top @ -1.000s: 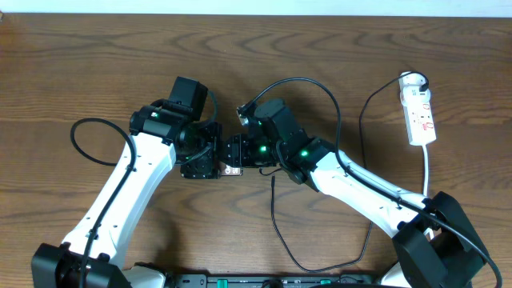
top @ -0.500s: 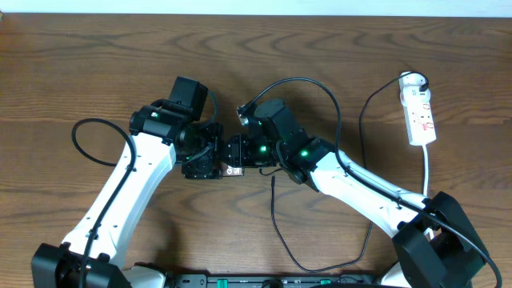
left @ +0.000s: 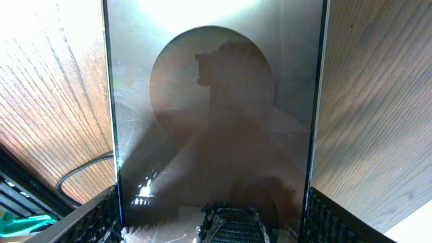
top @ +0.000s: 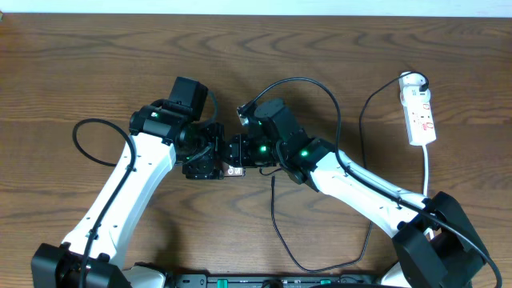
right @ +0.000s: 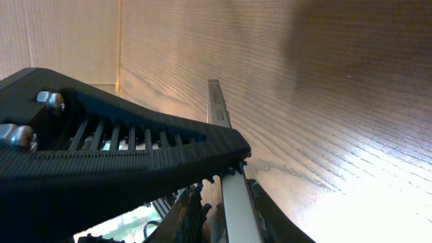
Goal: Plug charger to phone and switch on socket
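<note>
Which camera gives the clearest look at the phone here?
Left wrist: the phone fills the frame, its glossy face toward the camera. Right wrist shows only its thin edge, between the closing fingers of the right claw. Overhead, it is almost entirely hidden.

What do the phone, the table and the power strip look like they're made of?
The phone: glossy, glass-like face, mirroring shapes and glare. The table: wood or wood-look laminate, brown with visible grain and slight sheen. The power strip: probably moulded plastic, white, smooth, matte.
</note>
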### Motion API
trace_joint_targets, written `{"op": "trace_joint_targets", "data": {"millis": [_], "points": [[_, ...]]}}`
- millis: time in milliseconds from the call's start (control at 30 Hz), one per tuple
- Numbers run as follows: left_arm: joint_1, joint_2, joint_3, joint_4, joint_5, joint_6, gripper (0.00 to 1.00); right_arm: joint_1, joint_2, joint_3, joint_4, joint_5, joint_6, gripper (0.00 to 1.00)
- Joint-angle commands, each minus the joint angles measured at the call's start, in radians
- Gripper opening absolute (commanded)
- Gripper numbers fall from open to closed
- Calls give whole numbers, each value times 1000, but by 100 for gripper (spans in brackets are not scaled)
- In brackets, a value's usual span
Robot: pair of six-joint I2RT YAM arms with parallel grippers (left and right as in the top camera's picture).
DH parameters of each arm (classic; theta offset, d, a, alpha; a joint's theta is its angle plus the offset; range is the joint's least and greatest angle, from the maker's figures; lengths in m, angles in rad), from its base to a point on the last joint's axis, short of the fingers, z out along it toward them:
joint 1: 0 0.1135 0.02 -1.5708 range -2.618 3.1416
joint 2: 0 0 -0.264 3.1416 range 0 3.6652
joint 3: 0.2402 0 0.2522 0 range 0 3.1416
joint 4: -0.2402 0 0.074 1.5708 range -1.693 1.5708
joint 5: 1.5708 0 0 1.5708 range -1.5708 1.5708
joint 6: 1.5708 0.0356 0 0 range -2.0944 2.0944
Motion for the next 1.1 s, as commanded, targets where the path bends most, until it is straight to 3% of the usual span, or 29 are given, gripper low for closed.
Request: {"op": "trace_joint_targets", "data": {"millis": [0, 933, 1000, 1067], "points": [[-3, -11, 25, 0, 13, -5, 8, 8, -2, 12, 0, 6, 0, 19], [-3, -11, 25, 0, 12, -5, 8, 8, -2, 12, 0, 10, 0, 1], [-3, -11, 25, 0, 12, -5, 16, 8, -2, 12, 0, 10, 0, 1], [-3, -11, 25, 0, 7, -4, 40, 8, -2, 12, 0, 10, 0, 1]]}}
